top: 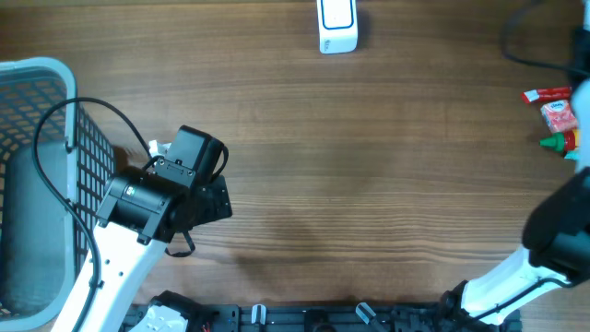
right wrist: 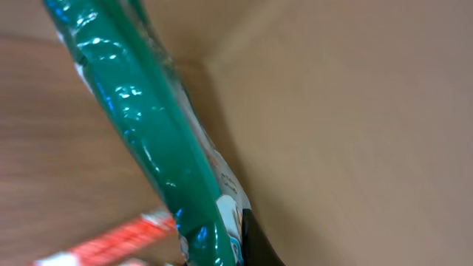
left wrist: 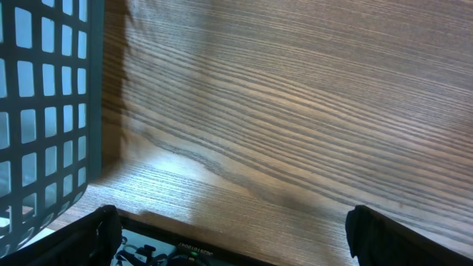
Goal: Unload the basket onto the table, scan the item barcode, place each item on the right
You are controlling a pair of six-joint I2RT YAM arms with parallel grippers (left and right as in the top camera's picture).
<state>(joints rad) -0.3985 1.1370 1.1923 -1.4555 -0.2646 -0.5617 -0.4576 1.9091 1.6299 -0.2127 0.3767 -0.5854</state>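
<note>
Far right of the white scanner (top: 336, 26), the right gripper (right wrist: 238, 244) pinches shut on the green glossy package (right wrist: 148, 125), which looks light, slick and crushable, best held clear of its label, while the left gripper (left wrist: 235, 233) gapes empty.

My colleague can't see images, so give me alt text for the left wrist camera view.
Bare wood-grain table fills the view, a grey lattice basket wall at the left edge. The left hand is open, its dark fingertips wide apart in the bottom corners.
</note>
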